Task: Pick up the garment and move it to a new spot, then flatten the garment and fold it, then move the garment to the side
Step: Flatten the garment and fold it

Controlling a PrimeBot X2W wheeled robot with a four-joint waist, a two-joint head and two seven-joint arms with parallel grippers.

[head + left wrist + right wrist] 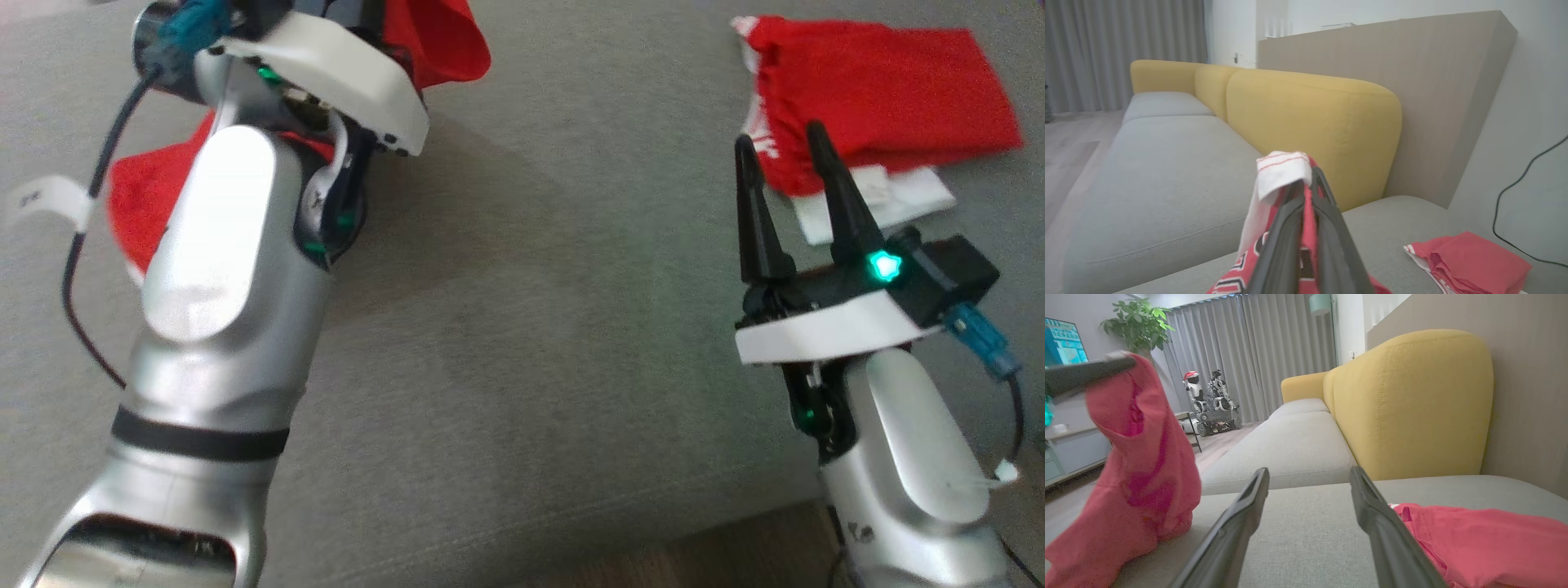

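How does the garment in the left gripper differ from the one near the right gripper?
The held garment hangs crumpled; the other garment lies folded on the cushion. The held garment is pinched in the shut left gripper; the other garment sits free beside the open right gripper. Both are red with white trim.

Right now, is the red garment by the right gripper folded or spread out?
Folded: the red garment lies as a compact, layered stack on the grey seat, and its doubled edges show in the left wrist view.

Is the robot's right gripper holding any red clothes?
No, the right gripper is open with nothing between its fingers; the folded red garment lies beside it on the sofa.
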